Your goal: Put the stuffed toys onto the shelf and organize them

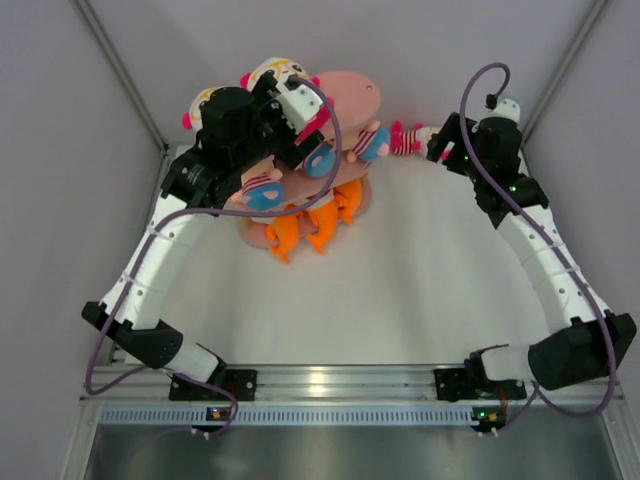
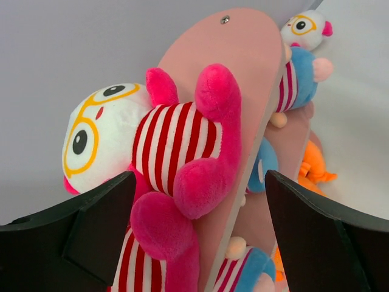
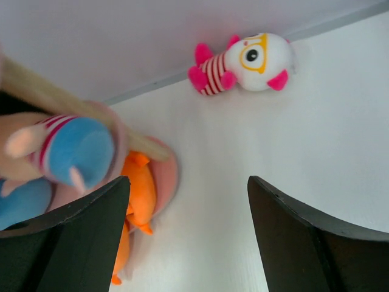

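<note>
The step in hand appears to be the placing of a toy on the top tier. The left hand [image 2: 200, 175] is seen with its fingers spread wide and nothing gripped, and between them a white-headed plush doll with yellow goggles, a red-striped body and pink limbs [image 2: 170, 143] is lying on the top board of the pink three-tier shelf with oval boards [image 2: 255, 67]. Whether a finger touches the doll's foot cannot be told from so close. Further right, peach plush dolls in blue pants [image 1: 320, 160] are set on the middle board and orange plush fish [image 1: 310, 228] on the lowest. The right hand [image 3: 188, 178] is likewise wide open and empty, and is aimed at a second goggled doll [image 3: 243, 61] lying on the white worktop [image 3: 292, 152] by the back wall, apart from the shelf. That doll is judged the next to fetch, which would call for a reach forward, a closing on its striped body and a carry to the shelf. Its place is shown plainly by the right wrist view and also from overhead, and the filling of the tiers only from overhead.
</note>
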### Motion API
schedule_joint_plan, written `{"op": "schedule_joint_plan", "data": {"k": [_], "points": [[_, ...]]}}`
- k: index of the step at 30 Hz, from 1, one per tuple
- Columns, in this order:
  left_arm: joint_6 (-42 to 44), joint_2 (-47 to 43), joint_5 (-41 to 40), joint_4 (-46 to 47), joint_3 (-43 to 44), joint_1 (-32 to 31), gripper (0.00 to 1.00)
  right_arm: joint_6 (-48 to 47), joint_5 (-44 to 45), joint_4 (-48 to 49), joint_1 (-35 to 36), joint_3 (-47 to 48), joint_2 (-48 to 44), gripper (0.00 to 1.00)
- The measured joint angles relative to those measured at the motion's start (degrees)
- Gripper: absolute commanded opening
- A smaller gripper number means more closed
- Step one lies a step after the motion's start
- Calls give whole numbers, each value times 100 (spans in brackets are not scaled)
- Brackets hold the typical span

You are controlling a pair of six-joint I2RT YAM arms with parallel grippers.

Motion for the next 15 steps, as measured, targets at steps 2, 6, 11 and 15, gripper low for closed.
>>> {"op": "schedule_joint_plan", "data": {"k": [2, 6, 11, 15], "points": [[-90, -22, 61, -122, 127, -4, 97, 146, -98, 140, -354, 0, 326, 79], [-431, -127, 260, -457, 437, -7, 98, 673, -393, 737, -1045, 0, 1300, 79], [-835, -621, 767, -1036, 479, -11, 98, 1502, -955, 1266, -1624, 365, 3021, 77], [-905, -1182, 1060, -1377, 267, -15, 98, 2011, -1137, 1300, -1823, 1314, 4459, 79]]}}
